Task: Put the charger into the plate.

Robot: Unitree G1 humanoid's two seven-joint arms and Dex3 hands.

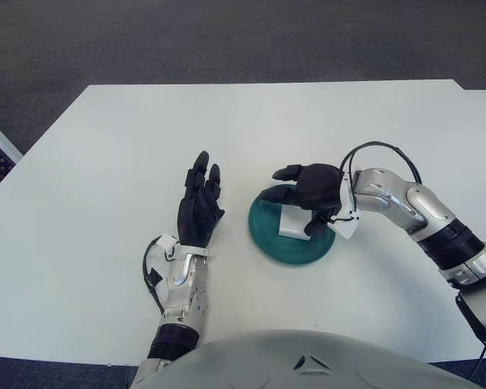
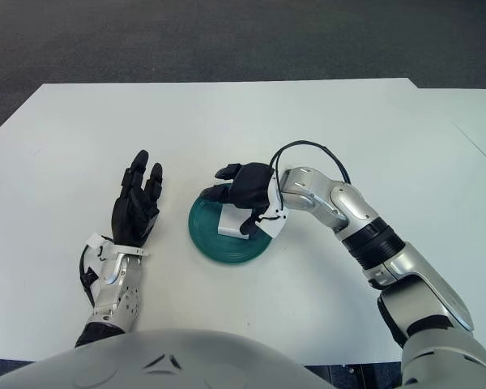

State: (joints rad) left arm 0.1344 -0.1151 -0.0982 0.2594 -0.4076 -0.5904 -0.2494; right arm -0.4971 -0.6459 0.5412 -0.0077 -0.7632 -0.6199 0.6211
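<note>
Charger (image 1: 292, 221): white block, lying in the teal plate (image 1: 269, 240), frame centre.
Right hand (image 1: 312, 188): you hover over it, fingers (image 1: 287, 172) spread, holding nothing.
Left hand (image 1: 199, 207): left of plate, fingers wide.
Risk: lifting carelessly, your thumb may drag the charger out.

Light: bright, even, from overhead.
Shadows: faint and soft on the table (image 1: 105, 162).
Glare: mild on white surface.
Focus: sharp throughout.

White table (image 1: 105, 146); green plate (image 1: 267, 235) lies on it, right of centre, toward near edge.
</note>
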